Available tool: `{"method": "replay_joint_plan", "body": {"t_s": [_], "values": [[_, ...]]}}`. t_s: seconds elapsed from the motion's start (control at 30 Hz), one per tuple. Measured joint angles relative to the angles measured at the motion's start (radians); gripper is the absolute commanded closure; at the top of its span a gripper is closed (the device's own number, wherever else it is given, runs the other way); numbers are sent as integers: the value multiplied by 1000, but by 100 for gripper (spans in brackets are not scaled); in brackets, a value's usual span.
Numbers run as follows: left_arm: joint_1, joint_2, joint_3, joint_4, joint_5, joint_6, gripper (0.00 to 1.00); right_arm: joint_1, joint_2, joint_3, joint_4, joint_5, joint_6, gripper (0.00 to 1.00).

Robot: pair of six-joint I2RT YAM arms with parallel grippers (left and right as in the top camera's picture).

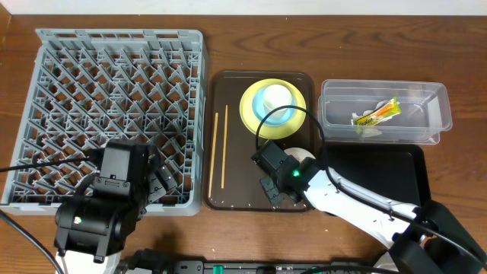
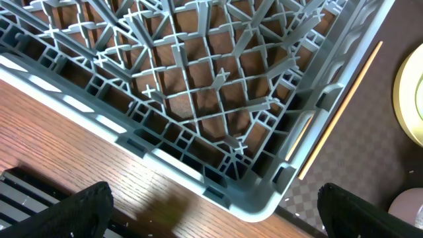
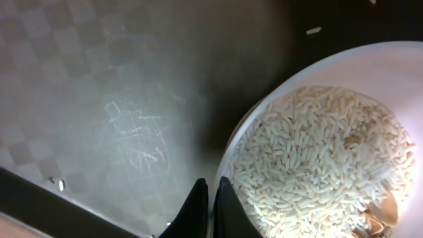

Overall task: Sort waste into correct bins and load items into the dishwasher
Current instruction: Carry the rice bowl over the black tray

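White rice grains fill the white bowl our right gripper pinches at the rim, left gripper agape; we likely need a level lift binward.

Left hand spread, right hand pinched.

Overhead — bright, even, sharp. Left wrist: soft shadow on wooden table, slight blur. Right wrist — dim corners, rice grains overexposed.

The grey rack fills the left, chopsticks and a blue bowl on the yellow plate lie centre, a white bowl of rice sits below, and the wrapper is in the clear tub upper right.
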Motion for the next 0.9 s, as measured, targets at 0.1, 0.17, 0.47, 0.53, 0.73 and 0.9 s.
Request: {"method": "replay_joint_plan", "body": {"t_s": [0.1,0.17,0.47,0.53,0.73,0.9], "values": [[0,0,0,0,0,0,0,0,-27,23,-37,-29,2,99],[0,0,0,0,0,0,0,0,-66,49,-61,-62,10,99],[0,0,0,0,0,0,0,-94,-371,131,-227,-113,81,99],[0,0,0,0,0,0,0,-157,-415,131,-273,-126,102,99],[0,0,0,0,0,0,0,-419,-494,131,-344,-237,113,99],[0,0,0,0,0,0,0,-622,-504,131,-398,-338,106,99]]}}
